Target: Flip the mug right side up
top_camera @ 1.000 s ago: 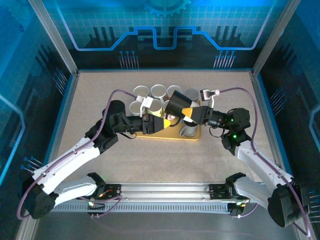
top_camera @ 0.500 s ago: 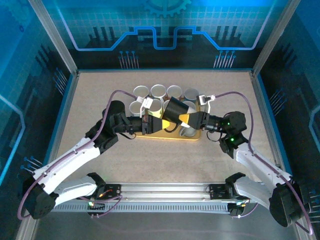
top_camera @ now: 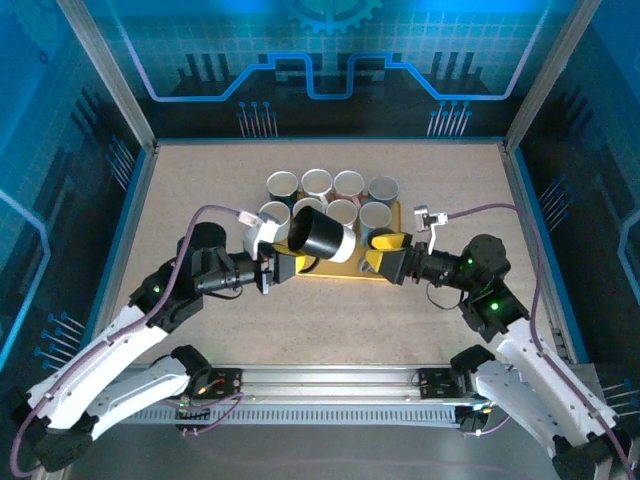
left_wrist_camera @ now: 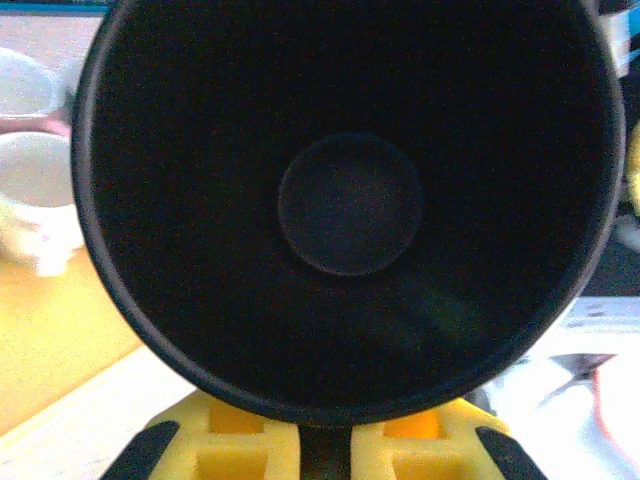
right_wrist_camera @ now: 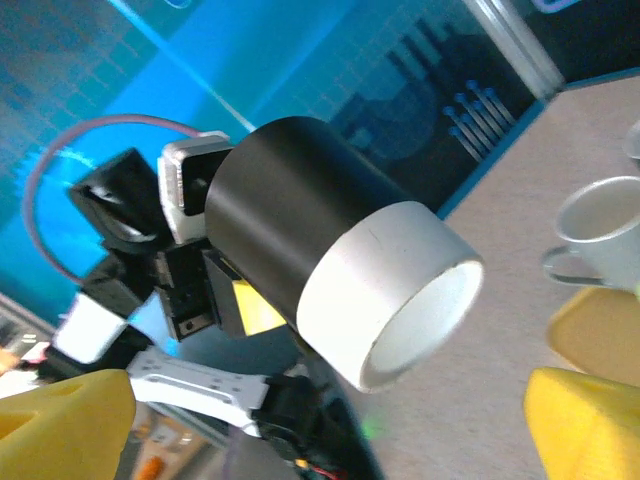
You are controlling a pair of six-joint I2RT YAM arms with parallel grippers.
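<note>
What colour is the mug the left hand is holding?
The mug is black with a white end; right wrist view.

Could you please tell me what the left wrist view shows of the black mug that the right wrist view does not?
Left wrist: into the mouth of the black mug, its dark interior and round bottom, fingers of the left gripper under the rim. Right wrist: its black outer wall and white base, tipped sideways, framed by open fingers of the right gripper. Both: the one mug in the left gripper, not yet upright.
</note>
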